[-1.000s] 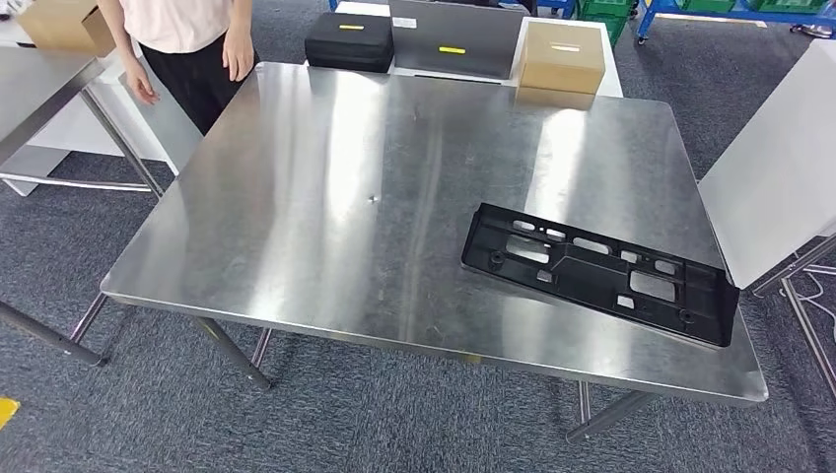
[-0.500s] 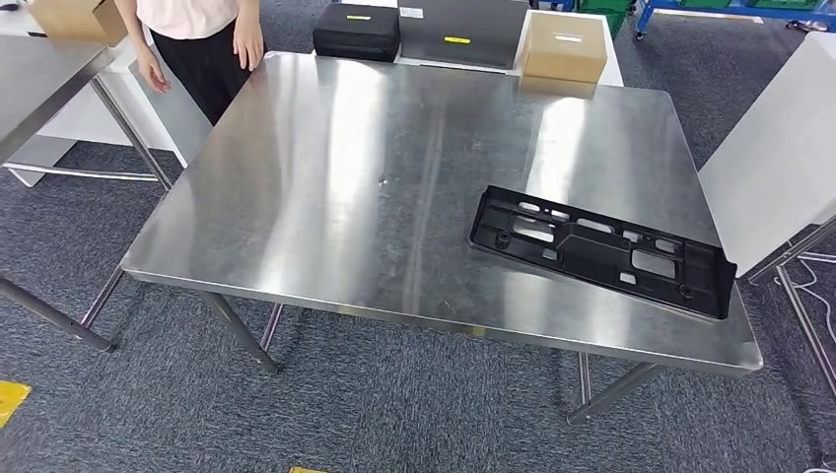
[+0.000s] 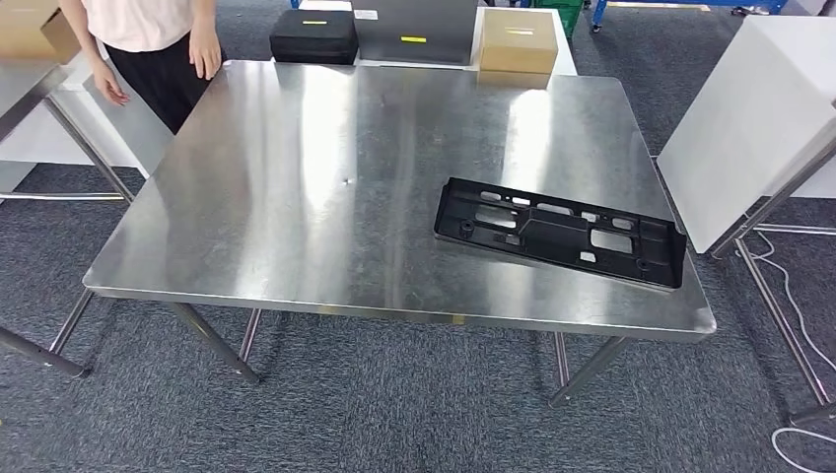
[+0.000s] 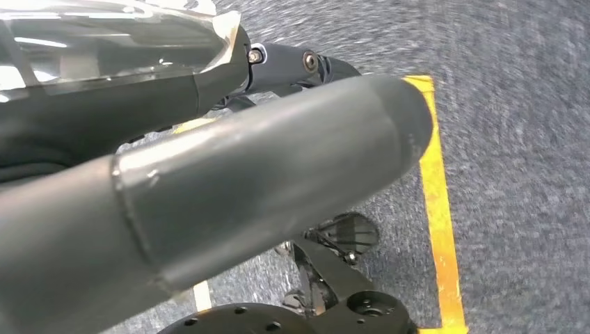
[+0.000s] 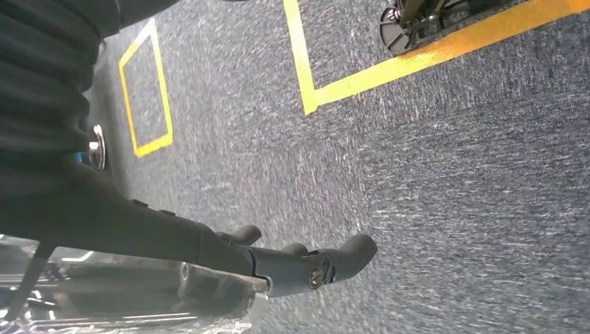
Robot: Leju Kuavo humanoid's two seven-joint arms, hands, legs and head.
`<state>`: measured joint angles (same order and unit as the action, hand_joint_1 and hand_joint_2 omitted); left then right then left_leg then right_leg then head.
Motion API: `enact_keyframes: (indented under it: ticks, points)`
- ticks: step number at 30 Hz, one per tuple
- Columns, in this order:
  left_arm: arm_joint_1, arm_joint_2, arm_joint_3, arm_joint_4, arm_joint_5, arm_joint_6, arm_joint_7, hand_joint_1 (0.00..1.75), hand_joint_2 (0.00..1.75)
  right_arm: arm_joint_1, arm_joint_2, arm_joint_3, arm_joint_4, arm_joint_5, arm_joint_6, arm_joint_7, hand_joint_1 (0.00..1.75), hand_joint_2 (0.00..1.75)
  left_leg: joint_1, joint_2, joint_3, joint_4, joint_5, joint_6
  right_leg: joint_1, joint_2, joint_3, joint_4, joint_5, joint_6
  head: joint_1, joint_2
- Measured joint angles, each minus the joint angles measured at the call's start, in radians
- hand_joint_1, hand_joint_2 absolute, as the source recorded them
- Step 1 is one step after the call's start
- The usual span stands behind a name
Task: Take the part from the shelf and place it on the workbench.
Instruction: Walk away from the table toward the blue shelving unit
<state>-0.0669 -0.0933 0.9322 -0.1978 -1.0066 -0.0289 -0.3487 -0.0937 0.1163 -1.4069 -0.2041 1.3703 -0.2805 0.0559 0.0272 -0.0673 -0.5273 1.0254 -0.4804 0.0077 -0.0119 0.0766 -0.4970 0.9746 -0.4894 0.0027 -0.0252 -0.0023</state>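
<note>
The black plastic part (image 3: 560, 234), a long flat frame with cut-out openings, lies on the steel workbench (image 3: 296, 197), toward its right near corner and slightly askew to the near edge. Neither hand touches it. The left hand (image 4: 229, 174) hangs over grey carpet marked with yellow tape; its thick grey thumb crosses the wrist picture, and whether its fingers are apart or curled I cannot tell. The right hand (image 5: 299, 261) also hangs over carpet, its dark fingers extended, loosely apart and holding nothing.

Judging from this, the placing step looks done: the part rests on the bench and both arms are down. What remains, if anything, is to check that the part sits flat and clear of the edge.

Beyond the far edge stand a black case (image 3: 313, 35), a grey case (image 3: 414, 30) and a cardboard box (image 3: 518, 41). A person (image 3: 148, 44) stands at the far left corner, cut off by the frame. A white panel (image 3: 749, 118) stands at right. The shelf cannot be made out.
</note>
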Motion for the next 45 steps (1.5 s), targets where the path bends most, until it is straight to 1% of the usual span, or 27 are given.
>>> enact_keyframes:
  ticks: [2, 4, 6, 8, 9, 10, 11, 13, 15, 16, 19, 21, 22, 23, 25, 26, 27, 30, 32, 35, 36, 38, 40, 41, 42, 43, 45]
  points:
    - [-0.001, 0.001, 0.0, 0.0, 0.0, 0.0, 0.0, 0.0, 0.0, -0.002, 0.001, -0.001, 0.0, -0.001, -0.004, 0.0, 0.0, 1.75, -0.003, 0.005, 0.001, -0.016, -0.006, 0.007, 0.003, 0.02, -0.016, 0.001, 0.007, 0.014, 0.0, 0.0]
    - [-0.005, -0.001, 0.0, 0.0, 0.0, 0.0, -0.001, 0.0, 0.0, 0.0, 0.001, -0.001, 0.0, -0.001, -0.006, 0.0, 0.0, 1.75, -0.002, 0.029, -0.001, -0.031, -0.004, 0.02, 0.003, 0.008, -0.038, 0.02, 0.0, 0.024, 0.0, 0.0]
    - [-0.003, -0.001, 0.0, 0.0, 0.0, 0.0, -0.002, 0.0, 0.0, 0.0, 0.0, -0.002, 0.0, -0.001, -0.007, 0.0, 0.0, 1.75, -0.001, 0.056, -0.003, -0.038, 0.003, 0.032, 0.003, -0.034, -0.087, 0.111, -0.045, 0.022, 0.004, 0.0]
    - [-0.001, 0.0, 0.0, 0.0, 0.0, 0.0, -0.002, 0.0, 0.0, 0.0, 0.002, -0.002, 0.0, -0.001, -0.008, 0.0, 0.0, 1.75, -0.005, 0.084, -0.006, -0.039, 0.004, 0.037, 0.001, -0.059, -0.158, 0.252, -0.101, 0.02, 0.008, 0.0]
    - [0.0, 0.001, 0.0, 0.001, 0.0, 0.0, -0.002, 0.0, 0.0, 0.001, 0.002, -0.002, 0.0, -0.001, -0.008, 0.0, 0.0, 1.75, -0.007, 0.098, -0.007, -0.038, 0.004, 0.037, -0.001, -0.062, -0.179, 0.297, -0.113, 0.024, 0.008, 0.0]
    - [-0.001, 0.001, 0.0, 0.001, 0.0, 0.0, -0.002, 0.0, 0.0, 0.002, 0.002, -0.002, 0.0, -0.002, -0.008, 0.0, 0.0, 1.75, -0.008, 0.111, -0.007, -0.038, 0.004, 0.037, -0.002, -0.065, -0.179, 0.302, -0.108, 0.031, 0.008, 0.0]
    - [-0.001, 0.001, 0.0, 0.001, 0.0, 0.0, -0.002, 0.0, 0.0, 0.003, 0.001, -0.002, 0.0, -0.002, -0.008, 0.0, 0.0, 1.75, -0.008, 0.123, -0.007, -0.038, 0.004, 0.037, -0.003, -0.071, -0.157, 0.264, -0.088, 0.04, 0.008, 0.0]
    - [-0.002, 0.0, 0.0, 0.001, 0.0, 0.0, -0.002, 0.0, 0.0, 0.003, 0.0, -0.003, 0.0, -0.001, -0.008, 0.0, 0.0, 1.75, -0.01, 0.144, -0.003, -0.037, 0.003, 0.033, -0.005, -0.106, -0.076, 0.115, -0.033, 0.054, 0.009, 0.0]
    - [-0.002, 0.0, 0.0, 0.001, 0.0, 0.0, -0.002, 0.0, 0.0, -0.001, -0.001, -0.003, 0.0, 0.0, -0.008, 0.0, 0.0, 1.75, -0.015, 0.162, 0.001, -0.035, 0.0, 0.024, -0.001, -0.137, -0.029, 0.017, 0.0, 0.048, 0.009, 0.0]
    - [-0.002, 0.0, 0.0, 0.001, 0.0, 0.0, -0.002, 0.0, 0.0, -0.002, -0.001, -0.003, 0.0, 0.0, -0.008, 0.0, 0.0, 1.75, -0.018, 0.168, 0.002, -0.035, -0.002, 0.019, 0.002, -0.141, -0.027, 0.005, 0.004, 0.041, 0.008, 0.0]
    - [-0.006, 0.001, 0.0, 0.001, 0.0, 0.0, -0.003, 0.0, 0.0, 0.0, -0.001, -0.004, 0.0, -0.001, -0.008, 0.0, 0.0, 1.75, -0.015, 0.178, 0.006, -0.033, -0.006, 0.006, -0.001, -0.118, -0.03, 0.005, 0.009, 0.024, 0.007, 0.0]
    - [-0.007, 0.001, 0.0, 0.001, -0.002, -0.001, -0.004, 0.0, 0.0, 0.002, -0.002, -0.006, 0.0, -0.004, -0.008, 0.0, 0.0, 1.75, -0.009, 0.14, -0.007, 0.004, -0.039, -0.006, -0.008, -0.098, -0.027, 0.003, 0.016, 0.009, 0.005, 0.0]
    - [-0.006, 0.002, 0.0, 0.001, -0.004, -0.001, -0.005, 0.0, 0.0, 0.001, -0.002, -0.007, 0.0, -0.005, -0.008, 0.0, 0.0, 1.75, -0.007, 0.111, -0.027, 0.053, -0.073, -0.01, -0.011, -0.089, -0.025, 0.003, 0.019, 0.002, 0.005, 0.0]
    - [-0.005, 0.002, 0.0, 0.001, -0.006, 0.0, -0.005, 0.0, 0.0, 0.001, -0.002, -0.008, 0.0, -0.005, -0.008, 0.0, 0.0, 1.31, -0.007, 0.088, -0.055, 0.119, -0.111, -0.011, -0.009, -0.081, -0.028, 0.003, 0.021, -0.002, 0.004, 0.0]
    - [-0.002, 0.003, 0.0, 0.001, -0.009, 0.0, 0.0, 0.0, 0.0, 0.001, -0.001, -0.008, 0.0, 0.002, -0.008, 0.002, 0.0, 0.44, -0.007, 0.074, -0.111, 0.241, -0.156, -0.011, -0.005, -0.065, -0.029, 0.005, 0.023, -0.006, 0.004, 0.0]
    - [-0.001, 0.003, 0.0, 0.001, -0.01, 0.0, 0.004, 0.0, 0.0, 0.002, -0.001, -0.008, 0.0, 0.007, -0.008, 0.004, 0.0, 0.0, -0.007, 0.073, -0.123, 0.26, -0.151, -0.01, -0.004, -0.057, -0.028, 0.005, 0.024, -0.006, 0.004, 0.0]
    - [-0.001, 0.003, 0.0, 0.001, -0.01, 0.0, 0.009, 0.0, 0.0, 0.002, -0.001, -0.008, 0.0, 0.013, -0.008, 0.007, 0.0, 0.0, -0.007, 0.072, -0.117, 0.24, -0.126, -0.008, -0.003, -0.049, -0.027, 0.006, 0.024, -0.006, 0.004, 0.0]
    - [-0.003, 0.004, 0.0, 0.001, -0.012, 0.0, 0.018, 0.0, 0.0, 0.001, -0.001, -0.003, 0.0, 0.026, -0.007, 0.014, 0.0, 0.0, -0.006, 0.06, -0.04, 0.051, -0.022, 0.001, 0.001, -0.033, -0.026, 0.01, 0.022, -0.004, 0.005, 0.0]
    - [-0.004, 0.004, 0.0, 0.001, -0.012, 0.0, 0.021, 0.0, 0.0, 0.0, -0.001, 0.001, 0.0, 0.029, -0.006, 0.017, 0.0, 0.0, -0.009, 0.051, -0.02, -0.009, -0.001, 0.007, 0.005, -0.028, -0.034, 0.014, 0.023, 0.005, 0.006, 0.0]
    - [-0.005, 0.002, 0.0, 0.001, -0.012, 0.0, 0.021, 0.0, 0.0, 0.004, -0.002, 0.003, 0.0, 0.029, -0.003, 0.018, 0.0, 0.0, -0.015, 0.057, -0.027, -0.016, 0.014, 0.027, 0.007, -0.03, -0.048, 0.021, 0.023, 0.022, 0.006, 0.0]
    - [-0.005, 0.002, 0.0, 0.001, -0.012, 0.0, 0.021, 0.0, 0.0, 0.004, -0.003, 0.004, 0.0, 0.029, -0.001, 0.018, 0.0, 0.0, -0.015, 0.062, -0.03, -0.02, 0.021, 0.037, 0.006, -0.038, -0.059, 0.043, 0.006, 0.023, 0.009, 0.0]
    - [-0.006, 0.001, 0.0, 0.001, -0.012, 0.0, 0.021, 0.0, 0.0, 0.002, -0.003, 0.007, 0.001, 0.029, 0.003, 0.018, 0.0, 0.0, -0.015, 0.071, -0.042, -0.024, 0.033, 0.05, 0.003, -0.057, -0.103, 0.146, -0.059, 0.018, 0.013, 0.0]
    - [-0.006, 0.002, 0.0, 0.001, -0.012, 0.0, 0.021, 0.0, 0.0, 0.002, -0.003, 0.01, 0.001, 0.029, 0.005, 0.018, 0.0, 0.0, -0.018, 0.079, -0.058, -0.023, 0.043, 0.054, 0.001, -0.063, -0.149, 0.274, -0.122, 0.017, 0.016, 0.0]
    - [-0.006, 0.002, 0.0, 0.001, -0.012, 0.0, 0.021, 0.0, 0.0, 0.002, -0.003, 0.01, 0.001, 0.029, 0.006, 0.018, 0.0, 0.0, -0.019, 0.083, -0.066, -0.023, 0.05, 0.054, 0.001, -0.063, -0.152, 0.303, -0.135, 0.021, 0.016, 0.0]
    - [-0.006, 0.002, 0.0, 0.001, -0.012, 0.0, 0.021, 0.0, 0.0, 0.003, -0.003, 0.011, 0.001, 0.029, 0.006, 0.018, 0.0, 0.0, -0.019, 0.085, -0.074, -0.023, 0.056, 0.052, 0.0, -0.064, -0.133, 0.289, -0.131, 0.028, 0.016, 0.0]
    - [-0.006, 0.002, 0.0, 0.001, -0.012, 0.0, 0.021, 0.0, 0.0, 0.003, -0.004, 0.011, 0.001, 0.029, 0.006, 0.018, 0.0, 0.0, -0.019, 0.086, -0.081, -0.022, 0.063, 0.05, 0.0, -0.065, -0.093, 0.233, -0.115, 0.035, 0.016, 0.0]
    - [-0.006, 0.0, 0.0, 0.001, -0.012, 0.0, 0.021, 0.0, 0.0, 0.0, -0.006, 0.011, 0.001, 0.031, 0.008, 0.019, 0.0, 0.0, -0.021, 0.088, -0.09, -0.021, 0.077, 0.043, 0.003, -0.074, 0.009, 0.072, -0.074, 0.039, 0.016, 0.0]
